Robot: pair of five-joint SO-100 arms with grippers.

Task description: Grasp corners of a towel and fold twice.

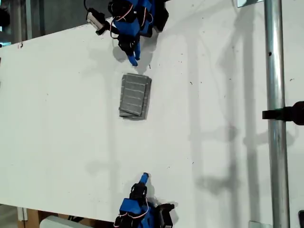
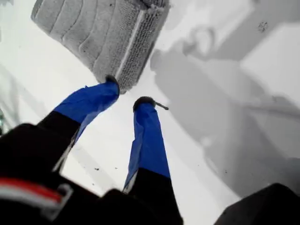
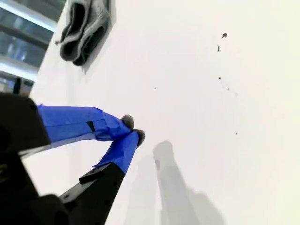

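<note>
The towel (image 1: 135, 95) lies folded into a small thick grey rectangle with pale stripes on the white table, in the upper middle of the exterior view. My first gripper (image 1: 134, 59) hovers just beyond its far end. In the first wrist view the blue fingers of my first gripper (image 2: 128, 92) stand slightly open, with nothing between them. One tip sits right at a folded corner (image 2: 125, 78) of the towel (image 2: 98, 33). My second gripper (image 1: 145, 177) is at the near table edge, well apart from the towel (image 3: 84, 28). Its tips meet, so my second gripper (image 3: 133, 129) is shut and empty.
The white table (image 1: 57, 123) spreads widely around the towel. A vertical metal pole (image 1: 275, 95) with a black clamp (image 1: 289, 113) stands at the exterior view's right. The table's edges run along the exterior view's upper left and lower left.
</note>
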